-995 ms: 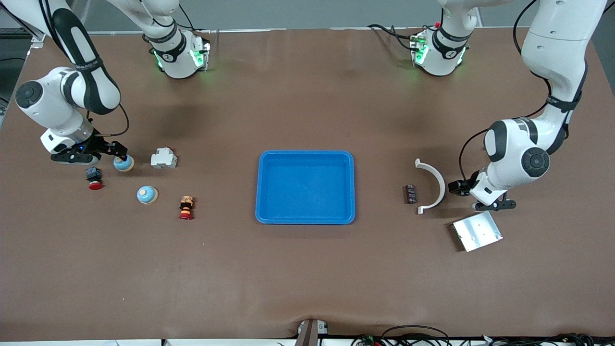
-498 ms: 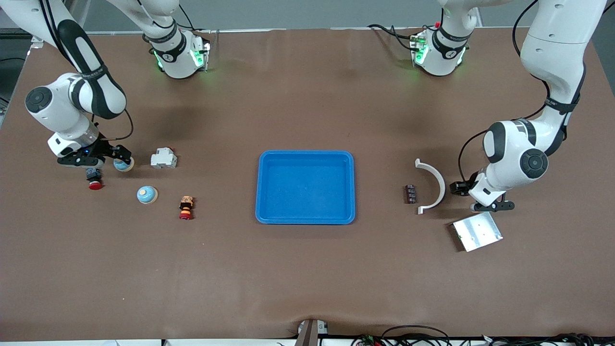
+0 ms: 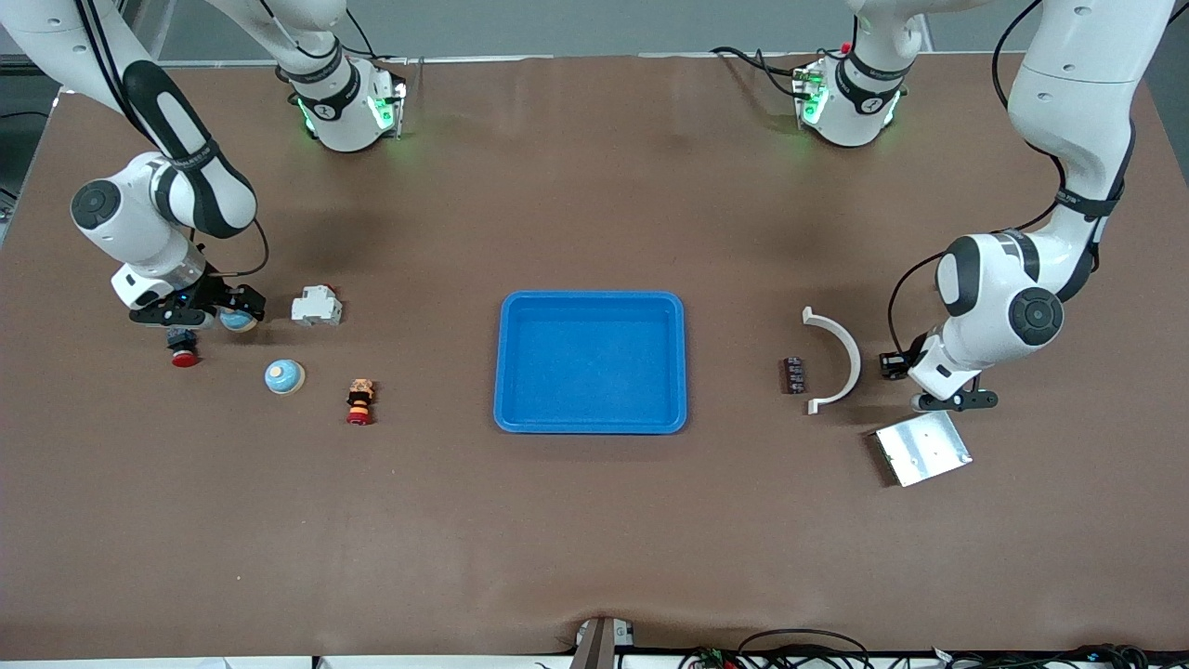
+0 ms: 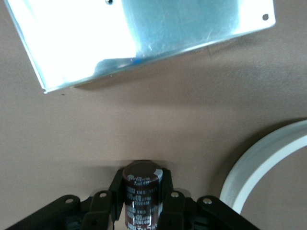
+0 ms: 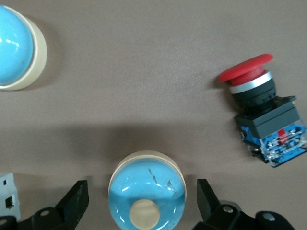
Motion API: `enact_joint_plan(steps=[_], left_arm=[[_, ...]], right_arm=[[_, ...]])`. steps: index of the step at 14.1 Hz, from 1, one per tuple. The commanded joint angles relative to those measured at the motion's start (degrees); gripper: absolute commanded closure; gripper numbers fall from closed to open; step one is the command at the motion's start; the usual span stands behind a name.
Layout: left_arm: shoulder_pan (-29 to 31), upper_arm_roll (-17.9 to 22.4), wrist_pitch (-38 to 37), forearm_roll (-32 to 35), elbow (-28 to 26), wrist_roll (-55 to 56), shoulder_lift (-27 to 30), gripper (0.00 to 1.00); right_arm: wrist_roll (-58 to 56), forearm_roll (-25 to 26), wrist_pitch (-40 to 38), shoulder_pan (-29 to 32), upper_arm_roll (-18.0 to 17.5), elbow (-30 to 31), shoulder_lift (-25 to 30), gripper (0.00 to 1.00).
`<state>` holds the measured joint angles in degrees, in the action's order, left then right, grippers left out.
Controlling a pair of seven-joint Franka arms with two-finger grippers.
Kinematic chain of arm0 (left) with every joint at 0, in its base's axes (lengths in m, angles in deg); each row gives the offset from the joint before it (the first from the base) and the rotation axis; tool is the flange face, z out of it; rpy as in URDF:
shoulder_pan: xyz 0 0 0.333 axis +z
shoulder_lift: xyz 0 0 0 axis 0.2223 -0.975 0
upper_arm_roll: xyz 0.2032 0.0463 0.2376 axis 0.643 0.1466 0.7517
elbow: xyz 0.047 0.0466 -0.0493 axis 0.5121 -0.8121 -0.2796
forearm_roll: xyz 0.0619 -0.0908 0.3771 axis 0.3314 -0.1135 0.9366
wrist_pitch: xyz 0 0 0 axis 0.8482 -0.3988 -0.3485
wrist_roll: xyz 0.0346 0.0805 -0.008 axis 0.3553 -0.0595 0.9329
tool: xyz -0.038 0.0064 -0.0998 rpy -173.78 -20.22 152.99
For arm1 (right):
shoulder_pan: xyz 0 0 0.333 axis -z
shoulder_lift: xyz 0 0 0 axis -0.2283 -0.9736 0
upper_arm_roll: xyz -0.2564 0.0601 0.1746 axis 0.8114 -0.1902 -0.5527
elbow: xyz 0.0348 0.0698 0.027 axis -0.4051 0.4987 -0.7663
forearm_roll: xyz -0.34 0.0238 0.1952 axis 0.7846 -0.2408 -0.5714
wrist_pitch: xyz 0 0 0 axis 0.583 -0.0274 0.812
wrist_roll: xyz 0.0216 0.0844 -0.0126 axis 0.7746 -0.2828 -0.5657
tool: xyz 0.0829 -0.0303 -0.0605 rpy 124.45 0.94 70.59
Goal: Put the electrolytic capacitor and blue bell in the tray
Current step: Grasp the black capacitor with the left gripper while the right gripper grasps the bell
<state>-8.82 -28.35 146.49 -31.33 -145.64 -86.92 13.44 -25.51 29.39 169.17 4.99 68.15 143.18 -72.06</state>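
You had "470" printed on the electrolytic capacitor (image 4: 141, 194), pinched by your left gripper (image 3: 946, 400) near the tray's (image 3: 591, 420) left-arm end. Two blue bells: one (image 5: 147, 193) between your right gripper's (image 5: 142, 201) spread fingers, the other (image 3: 284, 376) nearer the tray. Two red pushbuttons (image 3: 182, 350) (image 3: 359, 401).

Even, diffuse overhead light fills the front view; the brown table (image 3: 594, 520) shows only soft, short shadows beside the tray (image 3: 592, 423) and under each arm. Green indicator lamps glow at both arm bases. In the left wrist view the silver metal plate (image 4: 144, 38) is overexposed, its upper part burnt to white glare, and the capacitor (image 4: 141, 191) is soft in focus. In the right wrist view a blue bell (image 5: 147, 194) carries small specular highlights and casts a broad dim shadow.
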Motion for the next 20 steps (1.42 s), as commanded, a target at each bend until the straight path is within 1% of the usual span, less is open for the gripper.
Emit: enact_joint_plan(steps=[1, 3, 4, 5, 6, 8, 9, 11, 13, 16, 18, 20], left_arm=[[0.2, -0.3, -0.8, 0.3, -0.5, 0.0, 3.2, 1.00], [0.2, -0.3, -6.0, -0.3, -0.4, 0.1, 5.8, 1.00], [0.2, -0.3, -8.3, -0.4, 0.1, 0.2, 7.5, 1.00], [0.2, -0.3, -10.9, -0.5, 0.3, 0.3, 9.0, 1.00], [0.1, -0.3, -13.3, -1.8, 0.9, 2.0, 10.5, 1.00], [-0.5, -0.6, -19.1, -4.4, 2.8, 7.0, 13.0, 1.00], [-0.5, -1.7, -22.2, -4.5, 4.2, 9.5, 13.5, 1.00], [-0.7, -3.3, -28.2, -4.5, 7.4, 14.8, 14.5, 1.00], [-0.7, -6.0, -32.1, -4.6, 9.8, 20.9, 14.9, 1.00], [-0.7, -11.0, -33.1, -4.6, 11.3, 31.6, 15.2, 1.00], [-0.8, -15.4, -33.1, -4.6, 12.4, 39.8, 15.3, 1.00], [-1.1, -19.0, -33.1, -4.6, 14.4, 46.8, 14.5, 1.00]], right_arm=[[-0.3, 0.0, 1.8, 1.1, -0.9, 0.2, -0.8, 0.00], [-0.3, 0.0, 1.8, 1.1, -0.9, 0.1, -1.0, 0.00], [-0.3, 0.0, 1.8, 1.1, -0.9, 0.1, -1.0, 0.02], [-0.7, 0.0, 1.7, 1.1, -0.9, 0.2, -0.9, 0.57], [-0.5, 0.0, 1.7, 1.1, -0.9, 0.2, -0.8, 1.00], [-0.6, 0.0, 1.1, 1.1, -0.9, 0.1, 0.1, 1.00], [-0.6, 0.0, 0.7, 0.9, -0.9, 0.1, 1.3, 1.00], [-0.3, 0.0, -3.3, 0.5, -1.2, -0.5, 3.7, 1.00], [0.1, -0.1, -7.0, -0.7, -1.4, -0.7, 6.2, 1.00], [1.5, -0.4, -11.4, -1.6, -1.5, -1.3, 9.5, 1.00], [7.4, -0.6, -13.5, -3.8, -2.8, -1.4, 12.3, 1.00], [13.9, -0.6, -16.5, -7.0, -2.9, -1.4, 14.0, 1.00]])
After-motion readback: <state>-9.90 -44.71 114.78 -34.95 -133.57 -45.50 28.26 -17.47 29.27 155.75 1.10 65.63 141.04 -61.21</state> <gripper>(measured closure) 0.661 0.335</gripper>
